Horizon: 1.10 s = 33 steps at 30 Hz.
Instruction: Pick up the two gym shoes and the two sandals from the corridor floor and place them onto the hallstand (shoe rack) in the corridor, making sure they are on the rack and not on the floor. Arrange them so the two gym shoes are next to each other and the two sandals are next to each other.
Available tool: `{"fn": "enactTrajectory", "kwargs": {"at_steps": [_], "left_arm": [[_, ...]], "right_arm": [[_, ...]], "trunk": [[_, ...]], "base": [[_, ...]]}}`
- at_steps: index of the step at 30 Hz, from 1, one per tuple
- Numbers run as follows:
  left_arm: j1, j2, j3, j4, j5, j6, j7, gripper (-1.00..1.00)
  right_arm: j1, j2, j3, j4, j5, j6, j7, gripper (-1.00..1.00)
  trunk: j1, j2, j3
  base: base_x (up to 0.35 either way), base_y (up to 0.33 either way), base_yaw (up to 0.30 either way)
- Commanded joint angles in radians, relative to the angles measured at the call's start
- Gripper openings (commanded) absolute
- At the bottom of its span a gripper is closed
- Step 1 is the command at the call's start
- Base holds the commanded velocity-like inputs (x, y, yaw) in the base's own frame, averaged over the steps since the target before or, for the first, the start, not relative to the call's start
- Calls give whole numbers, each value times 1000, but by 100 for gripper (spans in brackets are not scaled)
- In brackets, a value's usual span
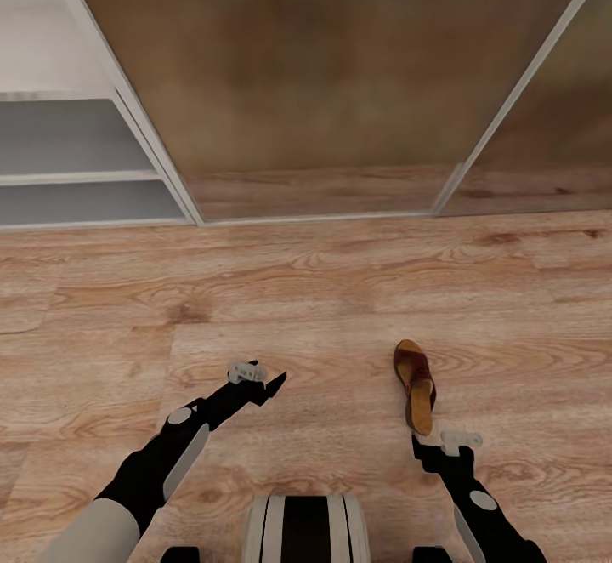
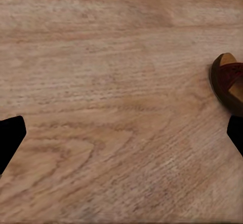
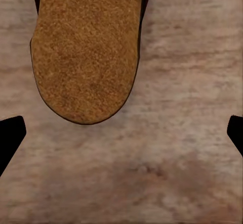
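Right gripper (image 1: pixel 438 444) hovers wide open and empty at the dark brown leather sandal's (image 1: pixel 416 383) six o'clock — lined up, I'd say, for the heel.

- The corridor floor (image 1: pixel 340 291) under me was light brown wood plank, with plain grain and a dark knot or two.
- One brown sandal (image 1: pixel 416 384) lay flat on it at about 1 o'clock from my base, lengthwise, with its strapped toe end toward 12 o'clock and its tan heel bed toward me.
- My right wrist view looked straight down on that heel bed (image 3: pixel 86 46), resting on the planks (image 3: pixel 177 148).
- My left wrist view caught the sandal's rounded toe (image 2: pixel 229 79) on the boards (image 2: pixel 111 107).
- At 10 o'clock the pale hallstand (image 1: pixel 76 176) stood on the floor, two open shelves showing.
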Motion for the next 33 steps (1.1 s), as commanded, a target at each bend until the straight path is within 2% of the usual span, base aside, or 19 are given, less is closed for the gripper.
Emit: {"fn": "enactTrajectory", "kwargs": {"at_steps": [1, 19, 33], "left_arm": [[-1, 1, -4, 1, 8, -2, 0, 100], [1, 1, -4, 1, 10, -2, -2, 100], [1, 1, -4, 1, 4, -7, -4, 100]], "right_arm": [[-1, 1, -7, 1, 10, -4, 5, 100], [-1, 4, -7, 2, 10, -3, 3, 100], [-1, 4, -7, 1, 10, -5, 3, 100]], "trunk": [[0, 0, -5], [8, -5, -98], [8, -5, -107]], "base": [[0, 0, -4], [0, 0, -1], [6, 1, 0]]}}
